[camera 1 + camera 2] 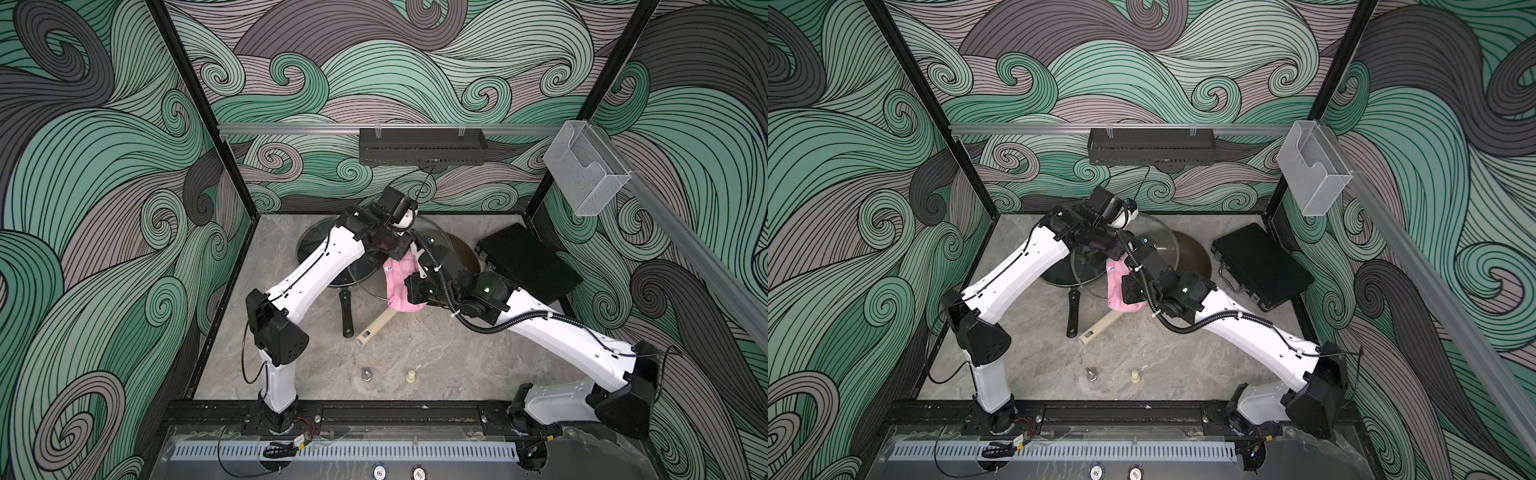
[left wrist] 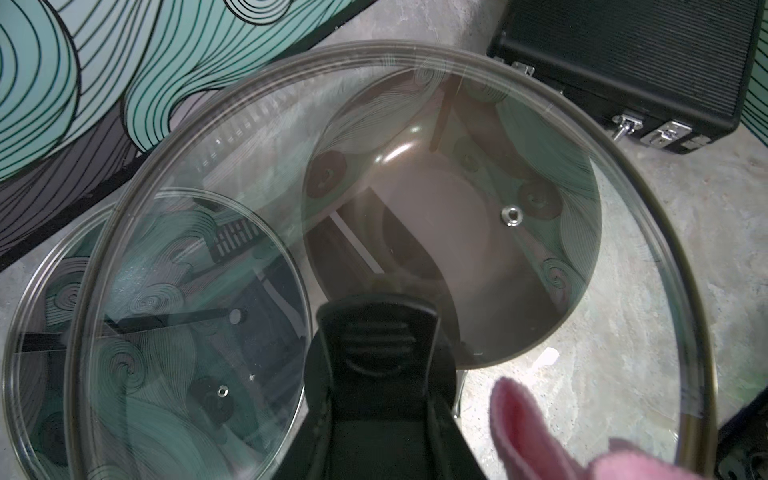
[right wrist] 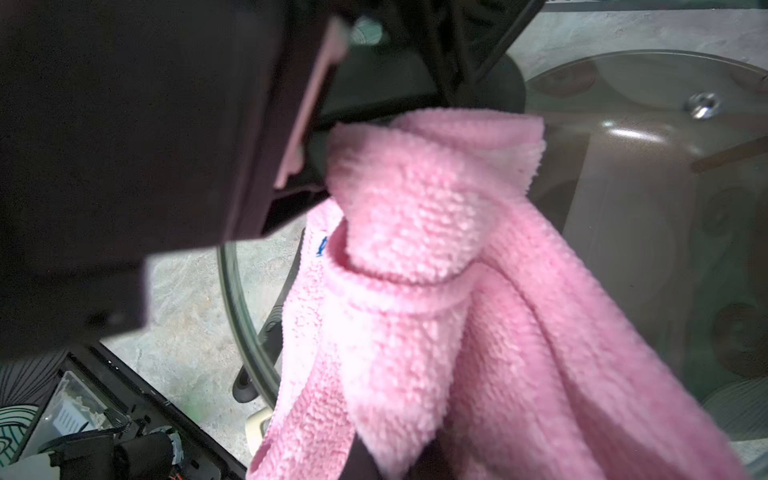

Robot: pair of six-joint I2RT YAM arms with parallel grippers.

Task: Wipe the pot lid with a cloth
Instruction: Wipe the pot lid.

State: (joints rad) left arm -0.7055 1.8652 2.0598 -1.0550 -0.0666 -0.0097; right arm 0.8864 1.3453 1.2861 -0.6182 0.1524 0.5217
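Grey tabletop (image 1: 436, 357): nearest the arm bases, a metal knob (image 1: 366, 373) and a cream knob (image 1: 410, 376) stand loose, well apart from the work.
Handles: black handle (image 1: 346, 311) and beige handle (image 1: 376, 326) point toward the near edge, just below the cloth.
Cloth (image 1: 401, 286): pink and bunched, long axis running near to far. It hangs from the right claw (image 1: 415, 268), which is clamped on its upper fold, and drapes over the near edge of the lid.
Lid (image 1: 434, 235): glass, held off the tabletop and tilted.
Left claw (image 2: 376, 338): closed on the lid at its centre.
Key relation: bare glass lies beyond the cloth, away from the right arm's base, and the right arm is the nearer one. Judged next move: sweep the cloth farther across, passing beside the left claw.
Contact: the cloth looks laid on the glass, but that is not certain.
Right wrist view only: folds close up, blue tag (image 3: 322, 245) at one edge.
Left wrist view only: nearly the whole rim, vent hole (image 2: 512, 216), second lid (image 2: 145, 311) over the black pan (image 1: 338, 285).
Farther: brown pan (image 1: 467, 253), black case (image 1: 528, 262).
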